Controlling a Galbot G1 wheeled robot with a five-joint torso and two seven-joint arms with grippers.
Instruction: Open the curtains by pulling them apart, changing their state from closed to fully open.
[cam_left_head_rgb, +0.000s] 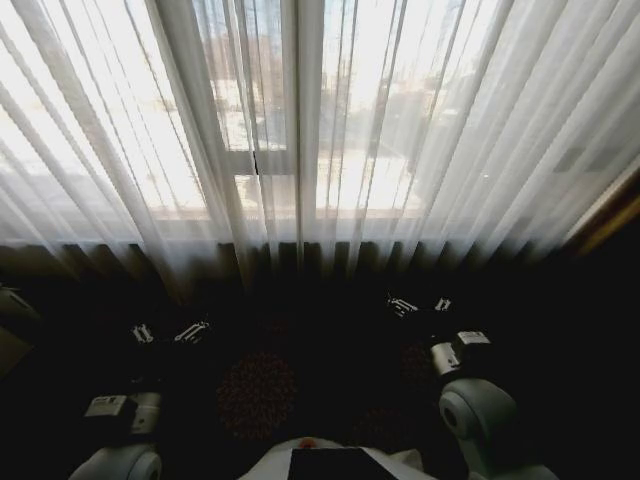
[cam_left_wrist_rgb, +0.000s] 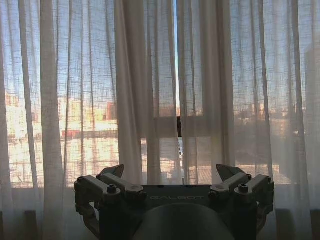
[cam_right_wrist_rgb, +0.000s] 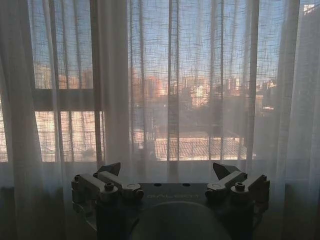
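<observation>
Hanging shut, curtains (cam_left_head_rgb: 300, 130) veil the window frame (cam_left_head_rgb: 265, 160).

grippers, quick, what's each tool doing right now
Left tool: open, holding nothing, short of the curtains.
Right tool: open, holding nothing, also short of the curtains.

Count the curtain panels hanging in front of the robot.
2: the left panel covers the window's left half, the right panel the right half, meeting near the middle. Both grippers hang open below, short of them.
</observation>
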